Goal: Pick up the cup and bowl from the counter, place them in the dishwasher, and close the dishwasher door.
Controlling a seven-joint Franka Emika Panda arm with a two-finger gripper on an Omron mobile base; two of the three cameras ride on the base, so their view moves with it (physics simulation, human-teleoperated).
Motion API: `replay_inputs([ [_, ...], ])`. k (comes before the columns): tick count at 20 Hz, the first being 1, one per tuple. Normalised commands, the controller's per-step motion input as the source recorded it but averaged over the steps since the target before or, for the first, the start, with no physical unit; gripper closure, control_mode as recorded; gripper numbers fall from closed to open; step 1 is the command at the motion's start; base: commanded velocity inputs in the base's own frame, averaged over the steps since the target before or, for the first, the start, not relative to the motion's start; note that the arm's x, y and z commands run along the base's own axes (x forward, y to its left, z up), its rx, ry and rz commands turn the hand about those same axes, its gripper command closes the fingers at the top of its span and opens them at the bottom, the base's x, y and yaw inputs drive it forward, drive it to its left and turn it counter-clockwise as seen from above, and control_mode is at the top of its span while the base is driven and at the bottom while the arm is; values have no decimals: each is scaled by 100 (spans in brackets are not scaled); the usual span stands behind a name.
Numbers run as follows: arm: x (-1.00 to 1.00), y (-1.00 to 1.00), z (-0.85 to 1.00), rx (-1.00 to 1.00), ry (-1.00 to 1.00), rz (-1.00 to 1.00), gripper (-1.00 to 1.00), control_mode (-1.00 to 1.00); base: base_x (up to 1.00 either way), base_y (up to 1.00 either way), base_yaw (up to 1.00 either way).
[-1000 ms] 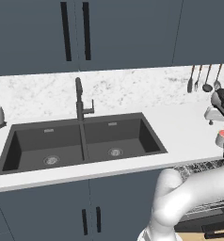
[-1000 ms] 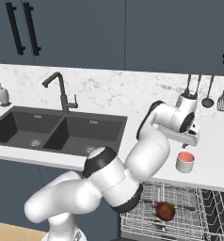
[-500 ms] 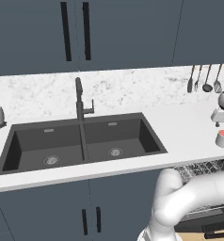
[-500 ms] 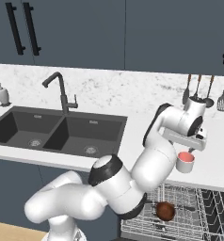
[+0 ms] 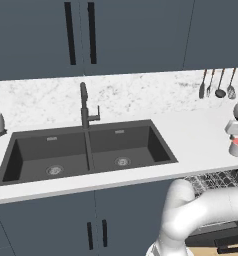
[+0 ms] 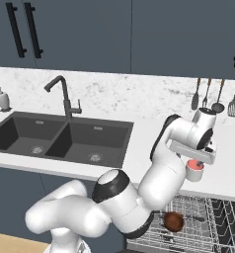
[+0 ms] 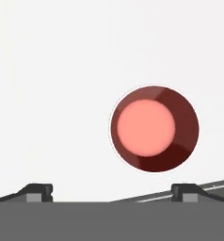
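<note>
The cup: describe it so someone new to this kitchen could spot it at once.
Follow the white counter right of the black sink, to below the hanging utensils. The cup stands there under the open gripper. It is small, pale outside and salmon-red inside, unlike the brown bowl in the dishwasher rack.

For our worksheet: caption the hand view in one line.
Open gripper above the upright cup on the counter.

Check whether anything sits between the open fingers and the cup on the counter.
Nothing visible does. In the hand view the cup stands upright on bare white counter, its salmon inside facing the camera, just above the gripper, whose fingers are spread wide, the cup off-centre toward the right one. The right base view shows the hand directly over it.
</note>
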Motion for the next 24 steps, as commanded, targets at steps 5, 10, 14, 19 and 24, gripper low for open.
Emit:
replay_inputs([
  [5, 24, 0, -14, 0, -1, 0, -100, -100, 0, 0, 0],
  [10, 11, -4, -1, 0, 0, 0, -100, -100, 0, 0, 0],
  [14, 13, 0, -6, 0, 0, 0, -100, -100, 0, 0, 0],
  [19, 8, -10, -13, 0, 0, 0, -100, -100, 0, 0, 0],
  [24, 1, -22, 0, 0, 0, 0, -100, -100, 0, 0, 0],
])
